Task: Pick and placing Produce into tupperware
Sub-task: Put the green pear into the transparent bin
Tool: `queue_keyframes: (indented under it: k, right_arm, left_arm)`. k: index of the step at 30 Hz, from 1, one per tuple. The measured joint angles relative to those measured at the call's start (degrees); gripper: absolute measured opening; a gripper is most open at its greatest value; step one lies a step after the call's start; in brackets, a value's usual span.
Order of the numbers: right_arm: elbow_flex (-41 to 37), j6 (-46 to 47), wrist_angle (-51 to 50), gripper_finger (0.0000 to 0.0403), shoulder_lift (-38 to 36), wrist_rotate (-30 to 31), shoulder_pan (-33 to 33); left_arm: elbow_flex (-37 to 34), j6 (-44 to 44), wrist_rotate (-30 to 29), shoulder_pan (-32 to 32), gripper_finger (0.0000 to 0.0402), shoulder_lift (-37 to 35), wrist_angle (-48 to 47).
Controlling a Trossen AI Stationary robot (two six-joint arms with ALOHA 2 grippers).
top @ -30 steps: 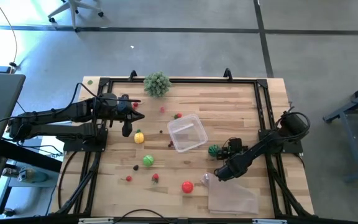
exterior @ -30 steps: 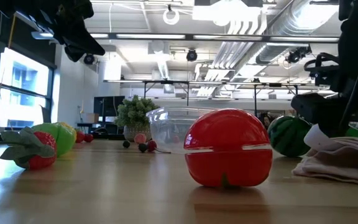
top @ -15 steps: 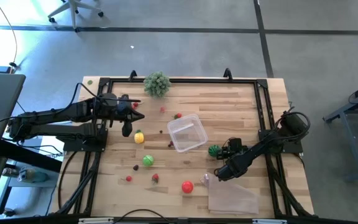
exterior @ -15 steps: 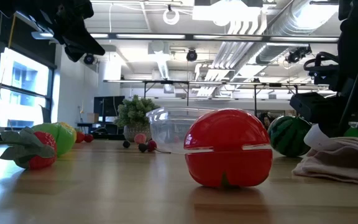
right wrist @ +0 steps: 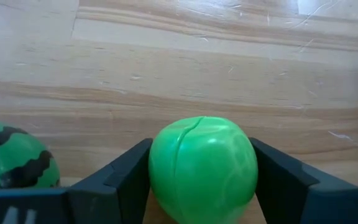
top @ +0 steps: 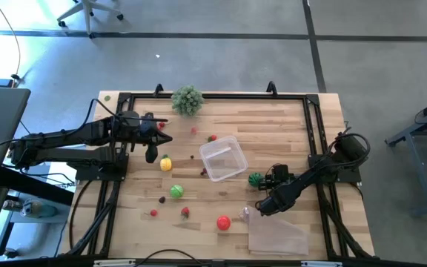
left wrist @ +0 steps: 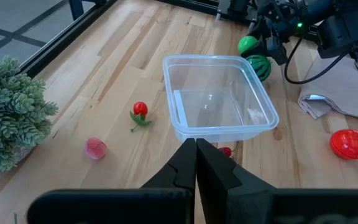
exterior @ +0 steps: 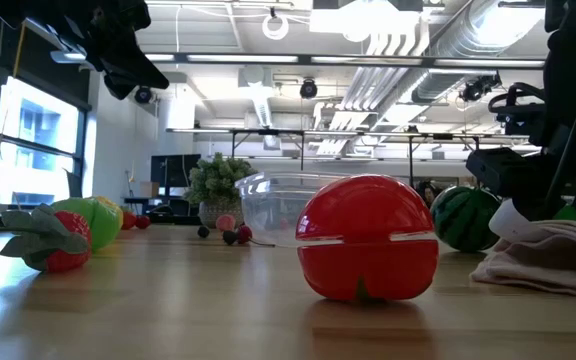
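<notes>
The clear tub [top: 223, 159] [left wrist: 219, 99] stands on the middle of the table, and nothing shows inside it. My right gripper [top: 270, 178] [right wrist: 202, 186] is low beside the striped melon ball [top: 255, 179] [right wrist: 11, 158], to the tub's right, shut on a bright green ball [right wrist: 202, 168] [left wrist: 248, 44]. My left gripper [top: 151, 154] [left wrist: 196, 152] hangs shut above the table, left of the tub. More produce lies loose: a red tomato [top: 223, 222] [exterior: 368, 238], a green apple [top: 176, 190], a yellow piece [top: 166, 163], a strawberry [top: 186, 212] and small berries. My right gripper pinches the green ball between its two fingers [right wrist: 126, 177], one on each side [right wrist: 244, 171] of the ball's widest part. The ball sits low, close over the wood. Whether it rests on the table cannot be told.
A grey-green leafy clump [top: 187, 99] [left wrist: 8, 124] stands at the far edge. A pale beige cloth [top: 276, 236] [exterior: 553, 255] lies near the right front corner, just in front of the right arm. Black rails [top: 213, 95] frame the table. Bare wood lies between tub and far edge.
</notes>
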Motion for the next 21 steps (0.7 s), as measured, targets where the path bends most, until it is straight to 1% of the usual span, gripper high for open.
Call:
queue_keyframes:
  k: [9, 14, 17, 21]
  right_arm:
    - [0.08, 0.02, -1.04, 0.0221, -0.94, 2.42, 0.67]
    - [2.55, -1.20, -5.71, 0.0221, -3.12, 3.10, 0.90]
    - [4.85, -3.41, -8.63, 0.0221, -4.22, 5.91, 0.90]
    - [9.26, -7.88, -12.83, 0.0221, -4.50, 12.05, 0.80]
  left_arm:
    - [-0.02, 0.00, -0.02, 0.00, 0.0001, -0.02, 0.00]
    - [0.00, 0.00, -0.01, 0.01, 0.0001, -0.01, -0.02]
    - [0.00, 0.01, -0.01, 0.01, 0.0001, 0.00, -0.02]
    - [0.00, 0.02, 0.00, 0.01, 0.0001, 0.00, -0.02]
